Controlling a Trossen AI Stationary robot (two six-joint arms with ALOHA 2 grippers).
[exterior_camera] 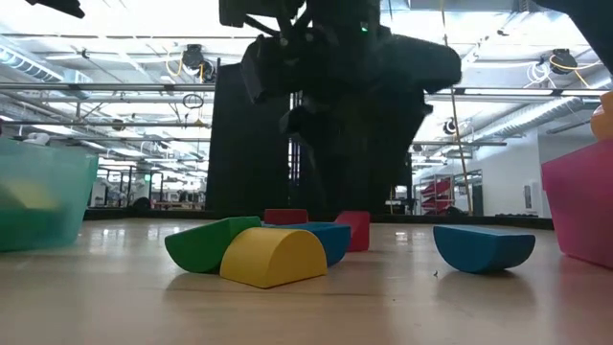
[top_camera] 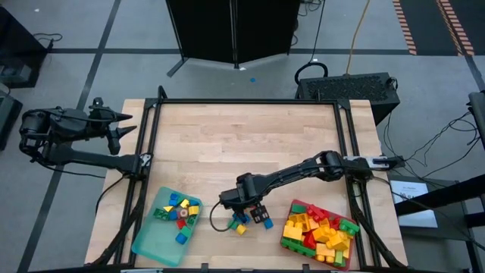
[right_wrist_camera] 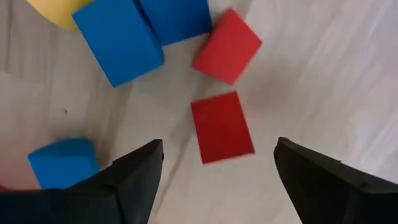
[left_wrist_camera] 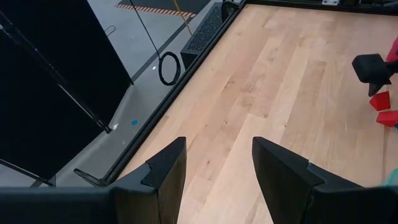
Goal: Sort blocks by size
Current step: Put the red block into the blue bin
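A wooden tabletop [top_camera: 250, 144] holds two trays and a small loose cluster of blocks [top_camera: 246, 221] between them. The teal tray [top_camera: 148, 241], on the cluster's left, carries a handful of small mixed-colour blocks. The red tray [top_camera: 294, 244], on the cluster's right, is heaped with larger yellow, red and green blocks. This split suggests the small pieces go to the teal tray and the large ones to the red tray, with the loose cluster not yet sorted.

The right gripper [right_wrist_camera: 217, 165] hangs directly over the cluster, pointing down. Its fingers [right_wrist_camera: 134, 171] are spread wide and hold nothing. A flat red block [right_wrist_camera: 222, 127] lies on the wood between them, apparently lined up for a grasp or just set down; which cannot be told. Just beyond it lie another red block [right_wrist_camera: 227, 46] and two blue blocks [right_wrist_camera: 118, 40]; a further blue block [right_wrist_camera: 64, 162] sits beside one finger. From table height, rounded green [exterior_camera: 206, 245], yellow [exterior_camera: 274, 257] and blue pieces [exterior_camera: 484, 247] also show in the cluster.

The left gripper [left_wrist_camera: 217, 165] waits well away from the cluster, beyond the teal tray at the tabletop's far left edge. Its fingers [left_wrist_camera: 166, 168] are parted and empty.
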